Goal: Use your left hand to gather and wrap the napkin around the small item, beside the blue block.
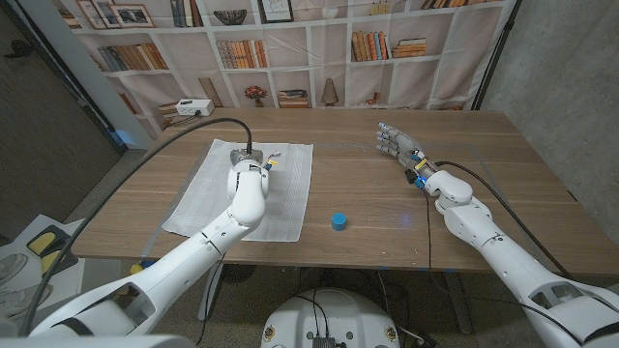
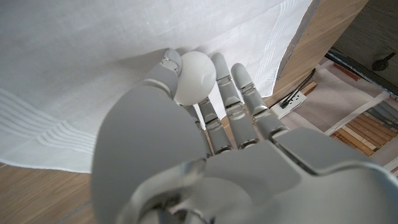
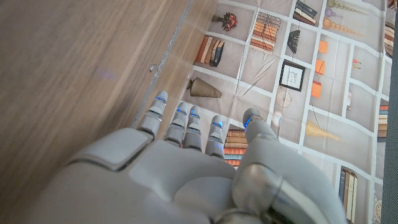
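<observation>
Reaching over the white napkin [image 1: 244, 188], the left robot hand [image 1: 249, 169] sits on the cloth's upper middle, at about ten o'clock from the centre of the tabletop [image 1: 387, 203]. In the left wrist view this robot hand [image 2: 205, 118] has its fingers [image 2: 244, 84] stretched out and lying on the napkin [image 2: 93, 56], with the thumb curled in beside them; the small item, a white ball, is held between the thumb and fingers. The napkin lies spread flat, unwrapped, with faint fold lines across it, its near edge close to the front rim of the tabletop.

The blue block [image 1: 339, 220] stands on the bare wood at about four o'clock from the napkin, just off its near right corner and apart from the cloth.

The right robot hand [image 1: 397, 145] is at about two o'clock on the tabletop, well apart from the block and the napkin, fingers extended and slightly spread, holding nothing. The right wrist view shows that robot hand [image 3: 199, 143] with its fingertips [image 3: 160, 99] reaching toward the far edge of the tabletop [image 3: 74, 68].

A bookshelf backdrop [image 1: 290, 48] stands behind, at twelve o'clock, and a small white box [image 1: 193, 106] sits beyond the far left corner.
</observation>
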Tool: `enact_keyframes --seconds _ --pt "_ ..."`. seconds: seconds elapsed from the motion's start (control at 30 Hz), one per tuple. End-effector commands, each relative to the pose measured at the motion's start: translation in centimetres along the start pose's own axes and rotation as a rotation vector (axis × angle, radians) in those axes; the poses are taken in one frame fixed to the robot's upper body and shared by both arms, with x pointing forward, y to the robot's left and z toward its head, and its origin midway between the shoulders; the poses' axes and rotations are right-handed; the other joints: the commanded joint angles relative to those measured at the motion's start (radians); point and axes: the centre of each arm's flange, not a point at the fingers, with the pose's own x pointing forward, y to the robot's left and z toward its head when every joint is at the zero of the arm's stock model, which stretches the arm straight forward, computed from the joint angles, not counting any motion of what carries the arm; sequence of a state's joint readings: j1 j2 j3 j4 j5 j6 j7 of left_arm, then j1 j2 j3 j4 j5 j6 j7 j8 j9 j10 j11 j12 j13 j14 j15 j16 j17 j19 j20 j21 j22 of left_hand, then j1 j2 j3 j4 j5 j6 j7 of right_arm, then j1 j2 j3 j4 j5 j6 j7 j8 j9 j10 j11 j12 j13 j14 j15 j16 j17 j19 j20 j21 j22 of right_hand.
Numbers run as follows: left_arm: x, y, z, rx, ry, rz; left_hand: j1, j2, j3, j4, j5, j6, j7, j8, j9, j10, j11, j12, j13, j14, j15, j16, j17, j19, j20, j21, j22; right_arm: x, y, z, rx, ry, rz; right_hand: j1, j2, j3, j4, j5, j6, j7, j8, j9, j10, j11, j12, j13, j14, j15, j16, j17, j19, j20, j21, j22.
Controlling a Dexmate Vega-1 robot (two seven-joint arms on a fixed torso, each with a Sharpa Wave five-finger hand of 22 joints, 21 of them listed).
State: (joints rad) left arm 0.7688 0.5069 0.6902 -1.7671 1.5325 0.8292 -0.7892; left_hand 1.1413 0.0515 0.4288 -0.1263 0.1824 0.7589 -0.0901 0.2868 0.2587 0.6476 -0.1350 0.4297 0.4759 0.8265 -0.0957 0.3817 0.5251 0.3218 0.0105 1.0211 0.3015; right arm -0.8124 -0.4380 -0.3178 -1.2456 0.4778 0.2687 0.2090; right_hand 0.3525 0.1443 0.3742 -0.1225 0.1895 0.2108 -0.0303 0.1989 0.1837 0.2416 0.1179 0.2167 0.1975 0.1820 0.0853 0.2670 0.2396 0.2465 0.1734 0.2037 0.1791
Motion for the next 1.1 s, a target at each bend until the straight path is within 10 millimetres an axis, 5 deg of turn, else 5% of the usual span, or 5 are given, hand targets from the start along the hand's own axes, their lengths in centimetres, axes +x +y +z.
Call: enact_keyframes --seconds 0.03,0.43,0.63,1.1 --pt "0.8 -0.1 0.7 0.111 0.024 -0.159 -0.051 0.064 -0.023 0.037 -0.001 -0.048 -0.012 -0.037 -0.017 -0.027 -0.003 -0.045 -0.027 -0.064 -0.128 -0.066 -0.052 -0.053 0.019 -0.032 -0.06 -0.2 -0.1 0.1 -0.002 -0.007 -0.012 -0.001 0.001 0.002 -0.002 0.003 0.006 -0.004 -0.002 0.005 0.003 -0.006 -0.003 0.005 0.012 0.003 0.003 0.001 0.011 -0.002 0.005 0.004" --pt "-0.4 0.9 -0.1 0.05 0.002 -0.108 -0.169 0.029 -0.048 0.048 -0.001 -0.311 -0.025 -0.121 -0.051 -0.139 0.03 -0.146 -0.066 -0.183 -0.099 -0.148 -0.111 -0.09 0.036 -0.073 -0.119 0.0 0.1 0.3 -0.008 -0.008 -0.004 -0.001 0.0 0.002 -0.003 0.003 0.005 -0.003 -0.003 0.005 0.003 -0.004 -0.004 0.006 0.014 0.002 0.003 0.002 0.012 -0.001 0.006 0.004" --pt "-1.4 2.1 -0.2 -0.009 -0.049 -0.089 -0.21 0.009 -0.065 0.047 -0.003 -0.403 -0.032 -0.118 -0.059 -0.214 0.048 -0.182 -0.066 -0.267 -0.059 -0.179 -0.132 -0.116 0.046 -0.093 -0.122 -0.1 0.1 0.4 -0.007 -0.012 -0.006 -0.001 -0.001 0.002 -0.003 0.003 0.006 -0.003 -0.003 0.005 0.002 -0.005 -0.005 0.006 0.014 0.003 0.003 0.002 0.013 0.0 0.006 0.004" --pt "-4.3 5.1 -0.2 0.007 -0.012 0.055 -0.25 0.01 -0.074 0.054 -0.004 -0.451 -0.035 -0.109 -0.063 -0.266 0.059 -0.202 -0.067 -0.346 -0.037 -0.194 -0.148 -0.145 0.056 -0.114 -0.122 -0.5 0.2 0.3 0.002 -0.017 0.001 -0.002 -0.002 0.001 -0.003 0.003 0.007 -0.003 -0.003 0.005 0.003 -0.005 -0.005 0.006 0.016 0.004 0.003 0.002 0.013 0.002 0.006 0.004"
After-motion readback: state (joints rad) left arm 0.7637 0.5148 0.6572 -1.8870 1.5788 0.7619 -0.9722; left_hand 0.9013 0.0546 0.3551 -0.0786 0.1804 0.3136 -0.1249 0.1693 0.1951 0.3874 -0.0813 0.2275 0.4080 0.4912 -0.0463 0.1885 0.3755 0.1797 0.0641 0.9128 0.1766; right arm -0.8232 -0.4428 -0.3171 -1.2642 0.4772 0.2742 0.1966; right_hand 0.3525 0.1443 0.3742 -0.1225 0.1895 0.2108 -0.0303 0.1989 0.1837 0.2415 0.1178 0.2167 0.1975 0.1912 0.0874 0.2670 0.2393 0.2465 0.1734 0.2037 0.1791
